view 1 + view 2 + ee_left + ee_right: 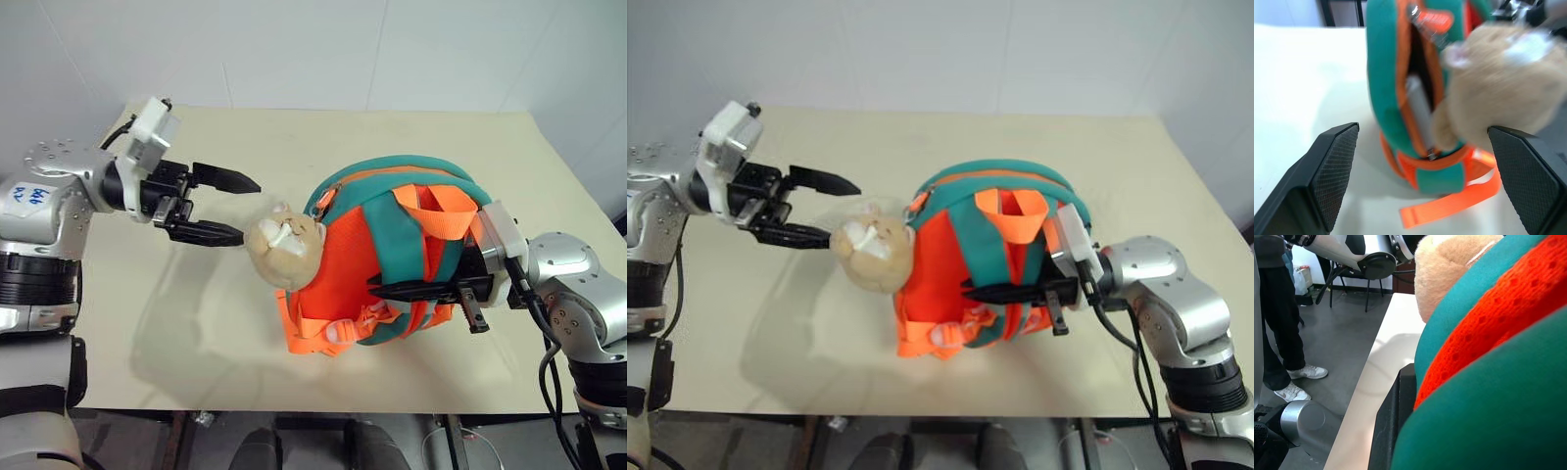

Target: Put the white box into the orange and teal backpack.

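Orange and teal backpack [392, 255] at frame centre on tabletop [196, 323], white box [1420, 110] inside opening. Left end effector [235, 209] wide, empty; right end effector [377, 288] clamped narrow on backpack.

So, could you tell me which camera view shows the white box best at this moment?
The left wrist view: through the orange and teal backpack's open zipper slit, the white box shows as a pale edge inside. In both eye views the backpack's fabric covers it, and the right wrist view looks closely at the backpack's outer panels and plush toy.
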Controlling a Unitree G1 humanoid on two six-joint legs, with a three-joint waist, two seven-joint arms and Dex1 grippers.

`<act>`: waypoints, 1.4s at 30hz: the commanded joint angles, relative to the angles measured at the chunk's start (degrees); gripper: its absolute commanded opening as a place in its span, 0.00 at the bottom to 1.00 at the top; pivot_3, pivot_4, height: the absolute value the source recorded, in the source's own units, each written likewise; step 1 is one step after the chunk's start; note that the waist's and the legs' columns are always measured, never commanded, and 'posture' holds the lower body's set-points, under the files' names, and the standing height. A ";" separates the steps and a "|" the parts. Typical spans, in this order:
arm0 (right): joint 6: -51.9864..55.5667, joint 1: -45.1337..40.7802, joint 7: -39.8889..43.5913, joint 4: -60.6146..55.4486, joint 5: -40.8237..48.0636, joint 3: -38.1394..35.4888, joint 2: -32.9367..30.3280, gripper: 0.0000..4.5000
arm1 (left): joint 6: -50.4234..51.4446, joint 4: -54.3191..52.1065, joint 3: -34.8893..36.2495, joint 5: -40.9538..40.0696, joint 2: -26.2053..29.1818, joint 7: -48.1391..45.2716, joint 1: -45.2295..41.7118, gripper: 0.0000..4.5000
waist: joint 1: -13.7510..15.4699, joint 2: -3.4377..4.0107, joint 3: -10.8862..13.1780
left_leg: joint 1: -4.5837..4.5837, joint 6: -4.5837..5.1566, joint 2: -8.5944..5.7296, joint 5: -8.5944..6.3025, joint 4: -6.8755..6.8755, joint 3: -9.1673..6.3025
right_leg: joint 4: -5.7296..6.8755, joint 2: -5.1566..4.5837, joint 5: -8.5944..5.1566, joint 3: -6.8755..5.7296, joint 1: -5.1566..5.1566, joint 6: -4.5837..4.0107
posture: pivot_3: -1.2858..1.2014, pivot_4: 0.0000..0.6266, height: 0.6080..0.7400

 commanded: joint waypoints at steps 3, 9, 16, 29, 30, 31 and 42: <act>-3.48 0.69 0.38 -1.20 -0.93 -1.52 -0.03 0.11 | 8.88 -8.57 8.80 -9.29 1.61 3.79 2.01 1.00 | -0.03 0.00 0.00 | 0.00 0.00 0.01 0.00 0.01 -0.02 | 0.01 0.00 0.00 0.00 0.00 0.00 | 0.52 0.24 1.00; -5.09 3.61 0.23 -3.45 -2.07 0.31 0.45 0.11 | 15.95 -16.43 10.97 -14.58 0.92 10.24 4.86 1.00 | -0.02 -0.01 0.00 | 0.05 0.00 0.01 0.00 0.01 -0.06 | 0.04 0.01 0.00 -0.02 0.03 0.00 | 0.52 0.24 1.00; -4.73 5.24 -0.78 -4.95 -2.05 0.91 1.07 0.11 | 19.30 -20.01 10.16 -15.85 1.20 14.62 8.08 1.00 | -0.17 0.00 0.00 | 0.12 0.00 0.01 0.00 0.00 -0.08 | 0.07 0.01 0.00 0.06 0.04 -0.01 | 0.52 0.24 1.00; -4.95 5.22 -1.27 -4.75 -3.06 1.52 1.34 0.11 | 13.31 -15.08 2.22 -9.89 -5.34 14.55 7.55 1.00 | 0.02 0.00 0.00 | 0.21 -0.01 -0.02 0.01 -0.01 -0.01 | -0.02 0.02 0.00 0.00 0.20 -0.02 | 0.52 0.24 1.00; -4.94 5.20 -1.29 -4.75 -3.16 1.52 1.34 0.11 | 13.59 -14.88 1.41 -9.61 -5.98 14.59 7.34 1.00 | 0.01 0.00 0.00 | 0.21 -0.01 -0.02 0.01 -0.01 -0.02 | -0.02 0.02 0.00 0.00 0.21 -0.02 | 0.52 0.24 1.00; -4.91 5.17 -1.37 -4.79 -3.24 1.58 1.39 0.11 | 13.67 -14.70 0.90 -9.21 -6.33 14.52 7.26 1.00 | 0.00 0.00 0.00 | 0.21 -0.01 -0.02 0.01 -0.01 -0.02 | -0.02 0.02 0.00 0.00 0.21 -0.02 | 0.52 0.24 1.00; -4.84 5.10 -1.47 -4.65 -3.78 1.22 0.93 0.11 | 12.90 -13.24 -5.33 -3.13 -9.63 15.78 4.85 1.00 | 0.00 0.00 0.00 | 0.77 0.00 -0.02 0.00 -0.12 -0.04 | -0.30 0.01 0.00 -0.03 0.80 -0.02 | 0.52 0.24 1.00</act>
